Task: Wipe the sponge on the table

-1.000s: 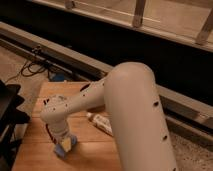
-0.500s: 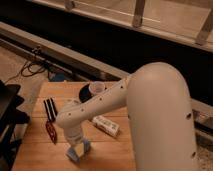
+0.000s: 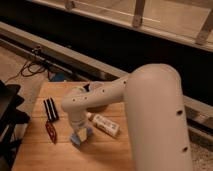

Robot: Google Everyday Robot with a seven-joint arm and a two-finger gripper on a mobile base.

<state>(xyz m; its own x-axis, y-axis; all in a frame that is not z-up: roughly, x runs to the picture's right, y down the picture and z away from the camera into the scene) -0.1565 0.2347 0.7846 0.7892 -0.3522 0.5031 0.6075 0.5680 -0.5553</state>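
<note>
The sponge [image 3: 81, 136], a small light blue block with a yellow face, rests against the wooden table [image 3: 110, 155] near its middle. My gripper [image 3: 80, 133] comes down onto it from above and is shut on the sponge, pressing it to the tabletop. The white arm [image 3: 150, 110] fills the right of the view and hides the table's right part.
A white rectangular box [image 3: 106, 125] lies just right of the sponge. A red flat tool [image 3: 51, 131] and a black ridged piece [image 3: 50, 108] lie to its left. A round brown object [image 3: 98, 90] sits partly hidden behind the arm. Dark furniture [image 3: 9, 115] stands off the table's left edge.
The gripper has slid the sponge rightward across the table, then a little toward the far side, ending closer to the white box. The arm has swung with it.
</note>
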